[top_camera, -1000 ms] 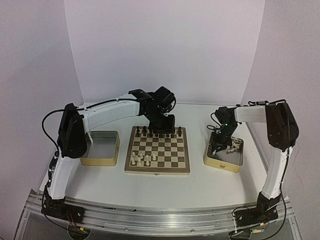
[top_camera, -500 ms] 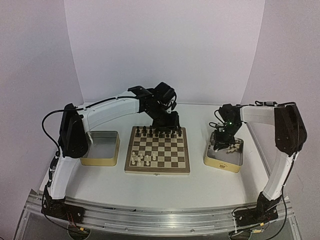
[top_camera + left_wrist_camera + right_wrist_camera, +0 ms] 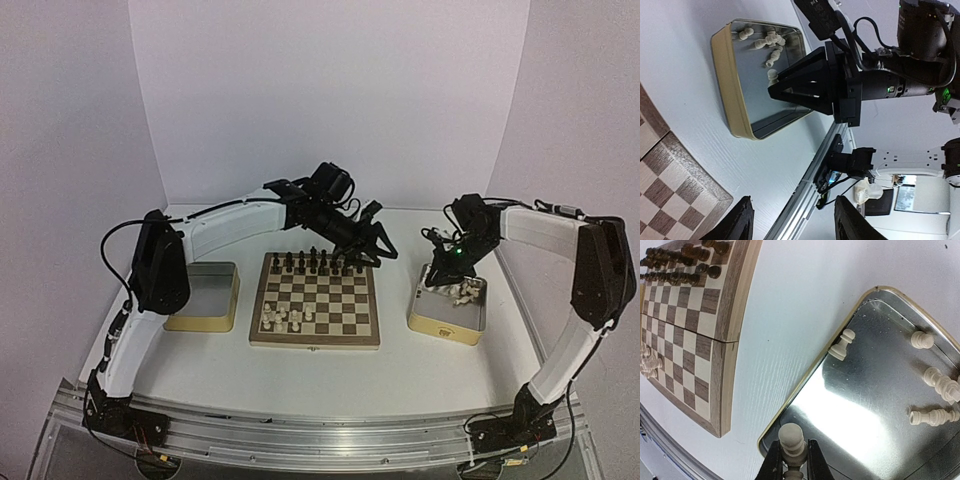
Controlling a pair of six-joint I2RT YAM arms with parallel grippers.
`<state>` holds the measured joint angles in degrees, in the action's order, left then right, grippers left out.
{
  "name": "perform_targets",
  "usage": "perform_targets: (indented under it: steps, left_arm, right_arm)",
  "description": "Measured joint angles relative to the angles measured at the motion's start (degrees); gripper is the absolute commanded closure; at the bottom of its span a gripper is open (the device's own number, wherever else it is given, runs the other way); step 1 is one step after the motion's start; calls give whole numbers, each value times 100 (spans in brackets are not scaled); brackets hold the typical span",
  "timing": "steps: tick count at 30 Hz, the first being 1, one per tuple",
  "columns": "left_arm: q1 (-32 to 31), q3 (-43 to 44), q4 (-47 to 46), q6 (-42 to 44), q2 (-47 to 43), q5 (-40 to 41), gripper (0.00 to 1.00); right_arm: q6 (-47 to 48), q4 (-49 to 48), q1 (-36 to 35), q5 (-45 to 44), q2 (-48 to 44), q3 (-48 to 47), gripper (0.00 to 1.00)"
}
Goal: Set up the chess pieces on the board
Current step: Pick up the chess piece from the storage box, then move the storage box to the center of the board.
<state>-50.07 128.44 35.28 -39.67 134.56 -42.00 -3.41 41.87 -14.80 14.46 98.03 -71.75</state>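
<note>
The board (image 3: 315, 300) lies mid-table, and its edge shows in the right wrist view (image 3: 685, 330). Several cream chess pieces (image 3: 285, 318) stand at its near left. My right gripper (image 3: 792, 446) is shut on a cream chess piece (image 3: 791, 434), held above the left side of the right tin (image 3: 805, 382). In the top view it (image 3: 438, 274) hangs over that tin (image 3: 447, 322). More cream pieces (image 3: 941, 382) lie inside the tin. My left gripper (image 3: 792, 220) is open and holds nothing. It (image 3: 377, 248) hovers past the board's far right corner.
Dark pieces (image 3: 315, 263) line the board's far rows. A second metal tin (image 3: 200, 297) sits left of the board. The left wrist view shows the right tin (image 3: 732, 95) and the right arm's gripper (image 3: 805, 90) above it. White walls close the back and sides.
My left gripper left the board's far row, swung right and spread wider. My right gripper shut on a cream piece and rose from the tin.
</note>
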Motion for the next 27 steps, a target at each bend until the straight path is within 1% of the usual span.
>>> perform_targets:
  steps: [6,11,15,19,27]
  left_arm:
    - [116,63,-829,-576,622,-780,47]
    - [131,96,-1607,-1214,1177,-1243,47]
    - [129,96,-2220,-1708,1454,-1457,48]
    - [105,233,-2887,-2237,1647,-1597,48]
    - [11,666,-3789,-2992,1983,-1647,51]
  right_arm:
    - [618,-69,99,86,-187,265,100]
    - [1298,-257,195,49,-420,694,100]
    - [1755,-328,229,33,-639,899,100]
    - [2005,-393,229,49,-847,995,100]
    - [2267,-440,229,188,-1105,1093,100]
